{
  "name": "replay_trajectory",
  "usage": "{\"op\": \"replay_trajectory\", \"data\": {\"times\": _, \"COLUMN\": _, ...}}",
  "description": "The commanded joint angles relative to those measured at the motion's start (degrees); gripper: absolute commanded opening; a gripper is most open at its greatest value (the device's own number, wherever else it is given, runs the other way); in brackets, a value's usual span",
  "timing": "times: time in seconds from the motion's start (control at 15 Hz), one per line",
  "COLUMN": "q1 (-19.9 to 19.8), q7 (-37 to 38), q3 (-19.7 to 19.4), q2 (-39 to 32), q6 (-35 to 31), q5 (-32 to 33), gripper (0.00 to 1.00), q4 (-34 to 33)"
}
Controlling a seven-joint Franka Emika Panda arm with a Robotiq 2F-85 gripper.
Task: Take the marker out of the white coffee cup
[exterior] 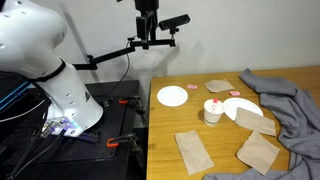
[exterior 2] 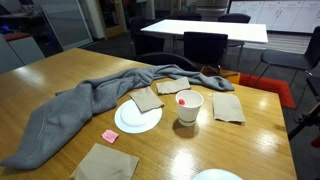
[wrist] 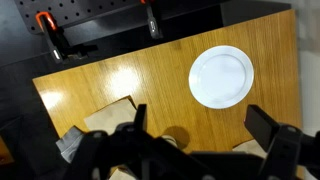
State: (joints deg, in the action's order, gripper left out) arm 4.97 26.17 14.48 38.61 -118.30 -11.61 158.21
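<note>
Tool spread, marker in cup, exterior view

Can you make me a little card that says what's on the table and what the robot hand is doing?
cup: white, standing upright
marker: inside the cup, red end sticking up
gripper: open, empty, high above the table
bare plate: white, apart from the cup
cloth: grey, crumpled
</note>
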Motion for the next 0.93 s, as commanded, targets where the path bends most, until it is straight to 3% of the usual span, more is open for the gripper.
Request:
{"op": "replay_trajectory", "data": {"times": 0.0, "q1": 0.21, "q7": 0.12, "q3": -0.25, "q2": -0.02, "q6": 0.10, "q5": 0.19, "gripper": 1.00, "q4": -0.07}}
{"op": "replay_trajectory", "data": {"times": 0.6, "q1": -0.46, "q7": -0.74, "q3": -0.10, "q2": -0.35, "q6": -0.46, "q5": 2.26, "gripper": 1.00, "q4": -0.78}}
{"op": "replay_trajectory", "data": {"times": 0.87, "q1": -1.19, "q7": -6.44, "q3": -2.22, "q2": 0.08, "q6": -4.26, "q5": 6.89, "gripper": 1.00, "q4": -1.47}}
